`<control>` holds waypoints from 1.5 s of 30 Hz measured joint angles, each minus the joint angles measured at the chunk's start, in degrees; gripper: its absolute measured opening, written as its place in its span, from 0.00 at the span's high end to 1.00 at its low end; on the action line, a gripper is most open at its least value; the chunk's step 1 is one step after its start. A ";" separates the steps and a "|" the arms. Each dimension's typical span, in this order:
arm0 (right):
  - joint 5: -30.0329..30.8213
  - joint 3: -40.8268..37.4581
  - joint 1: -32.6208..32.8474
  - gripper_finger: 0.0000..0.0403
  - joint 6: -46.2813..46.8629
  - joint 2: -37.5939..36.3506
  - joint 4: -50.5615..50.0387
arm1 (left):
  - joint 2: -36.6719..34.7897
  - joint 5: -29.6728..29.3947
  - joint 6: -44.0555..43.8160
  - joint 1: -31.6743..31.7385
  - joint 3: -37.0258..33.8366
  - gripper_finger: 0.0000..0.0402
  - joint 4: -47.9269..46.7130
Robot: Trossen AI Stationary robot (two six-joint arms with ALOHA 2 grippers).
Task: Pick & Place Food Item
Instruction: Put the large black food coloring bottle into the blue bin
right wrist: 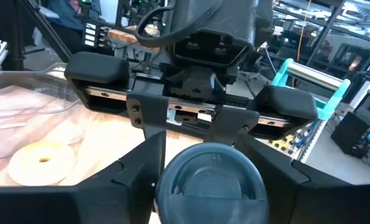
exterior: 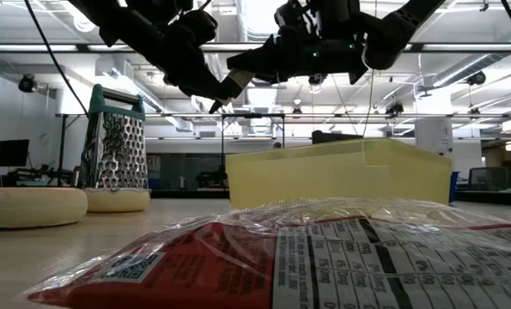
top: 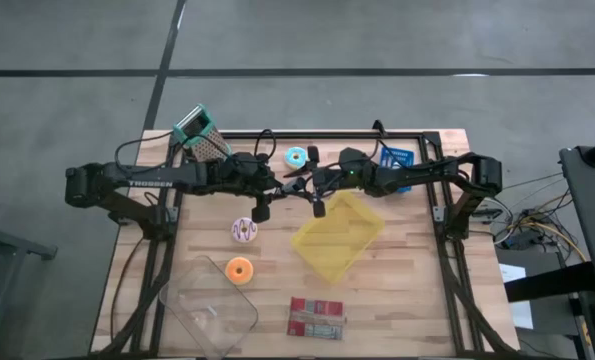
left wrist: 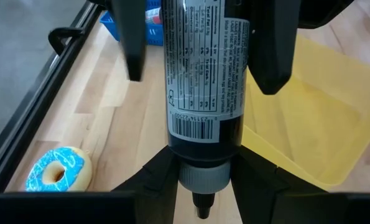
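Observation:
A dark squeeze bottle (left wrist: 203,68) with a white label hangs in the air above the table's middle, between my two grippers. My left gripper (left wrist: 203,168), reaching in from the table's left (top: 277,187), is shut on the bottle's cap end. My right gripper (right wrist: 203,149), coming from the table's right (top: 313,187), is open. Its fingers (left wrist: 270,56) stand on either side of the bottle's round base end (right wrist: 211,180). A yellow bin (top: 339,236) lies on the table just below and near of the grippers. My left gripper pinches the bottle's shoulder (left wrist: 203,146), just above the grey cap, between its two fingers. The bottle runs on forward along the fingers, its nozzle pointing back at the wrist. It is lifted clear of the table. My right gripper: I cannot tell whether its fingers touch the base end.
On the table lie a blue-iced doughnut (top: 295,157), a white one (top: 244,229) and an orange one (top: 239,270). A clear tub (top: 209,308) and a red packet (top: 316,318) sit near the front edge. A grater (top: 202,135) and a blue pack (top: 397,160) stand at the back.

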 joint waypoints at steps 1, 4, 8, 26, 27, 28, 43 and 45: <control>-0.02 -0.02 0.06 0.52 0.03 0.00 -0.02 | 0.00 -0.01 -0.02 0.00 0.00 0.69 0.02; -0.23 -0.04 0.06 0.59 0.25 0.00 -0.06 | 0.00 -0.01 -0.15 0.00 0.00 0.69 0.01; -0.68 -0.08 0.08 0.66 0.39 0.00 -0.13 | 0.00 -0.01 0.50 -0.02 0.00 0.69 0.00; -0.12 -0.08 0.06 0.67 -0.14 -0.09 -0.09 | 0.00 -1.08 2.31 0.00 -0.07 0.69 0.95; -0.10 -0.08 0.06 0.67 -0.13 -0.09 -0.09 | 0.00 -1.07 1.98 0.00 -0.07 0.68 0.96; -0.10 -0.09 0.06 0.67 -0.13 -0.09 -0.08 | 0.00 -1.11 1.64 0.00 -0.07 0.67 0.97; 0.27 -0.08 0.02 0.67 -0.02 -0.09 -0.07 | 0.00 -2.99 -4.90 -0.04 -0.07 0.32 1.68; 0.20 -0.10 0.02 0.67 -0.02 -0.09 -0.08 | 0.00 -2.77 -4.90 -0.04 -0.06 0.29 1.59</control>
